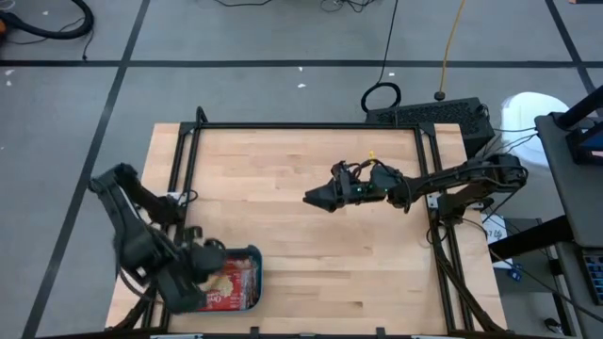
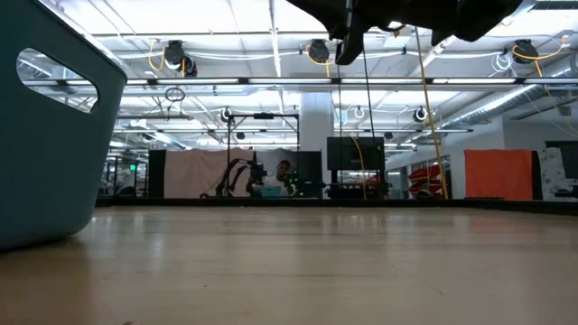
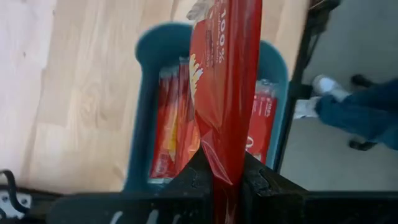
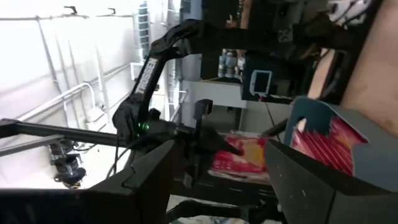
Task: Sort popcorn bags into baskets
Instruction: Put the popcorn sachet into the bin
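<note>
the popcorn bag (image 3: pixel 227 81) you are moving is hanging over the teal basket (image 1: pixel 252 252), which is sitting at the lower left of the high view, near the bottom edge of the wooden table (image 1: pixel 311 282). in the left wrist view you are looking down along that red packet, with its white lettering at the top of the frame, and its lower end is being pinched between the left gripper (image 3: pixel 222 180) fingers (image 3: pixel 264 182), which are clamped tight on it. below it in that view, more red popcorn bags (image 3: pixel 174 124) are standing on edge inside the basket, packed along both of its long walls. in the high view the left gripper (image 1: pixel 203 264) is hovering at the basket's left end, with the red and yellow of the packets showing beside it.

your right gripper (image 1: pixel 316 198) is waiting well apart from the basket, over the middle of the table in the high view, pointing toward the left of the frame with its fingers spread and nothing between them. its own camera is looking across at the basket (image 4: pixel 323 134) and the left arm.

in the low view the basket's wall (image 2: pixel 50 135) is filling the left edge of the frame. in the left wrist view a person's leg and white shoe (image 3: pixel 326 87) are showing at the right edge, off the table.
</note>
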Available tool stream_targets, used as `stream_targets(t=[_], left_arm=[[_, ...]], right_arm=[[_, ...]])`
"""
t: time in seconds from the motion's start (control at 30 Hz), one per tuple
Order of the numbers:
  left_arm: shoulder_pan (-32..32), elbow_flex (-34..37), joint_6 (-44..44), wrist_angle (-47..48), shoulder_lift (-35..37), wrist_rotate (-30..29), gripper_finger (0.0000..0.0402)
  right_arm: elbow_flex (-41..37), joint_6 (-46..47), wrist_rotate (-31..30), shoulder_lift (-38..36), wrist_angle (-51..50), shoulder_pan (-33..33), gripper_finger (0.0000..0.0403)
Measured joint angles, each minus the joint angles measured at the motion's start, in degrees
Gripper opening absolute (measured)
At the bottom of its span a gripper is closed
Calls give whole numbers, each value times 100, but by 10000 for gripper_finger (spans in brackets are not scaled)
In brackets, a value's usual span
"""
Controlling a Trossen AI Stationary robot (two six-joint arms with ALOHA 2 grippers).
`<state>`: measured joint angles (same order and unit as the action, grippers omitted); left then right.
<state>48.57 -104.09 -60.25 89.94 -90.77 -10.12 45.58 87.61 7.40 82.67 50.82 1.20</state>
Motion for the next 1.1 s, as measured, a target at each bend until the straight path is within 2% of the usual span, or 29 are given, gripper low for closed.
stream_targets(t=[0.1,0.23,0.43,0.5,0.73,0.93,1.1], left_arm=[[126,1,-215,-1,-420,78,19],[194,1,-368,-4,-951,600,19],[199,6,-114,-4,-1346,1042,19],[183,6,-32,7,-1346,1025,19],[197,6,220,9,-1324,363,19],[239,256,228,7,-1317,384,22],[360,520,103,21,-1317,594,51]], right_arm=[[0,4,-7,0,-58,122,235],[0,9,-9,0,-111,242,235],[0,-207,-13,0,-147,383,235],[0,-272,-17,0,-207,421,235],[0,-351,-40,2,-232,606,235],[0,-498,-240,2,-233,815,235],[0,-581,-326,2,-246,934,235]])
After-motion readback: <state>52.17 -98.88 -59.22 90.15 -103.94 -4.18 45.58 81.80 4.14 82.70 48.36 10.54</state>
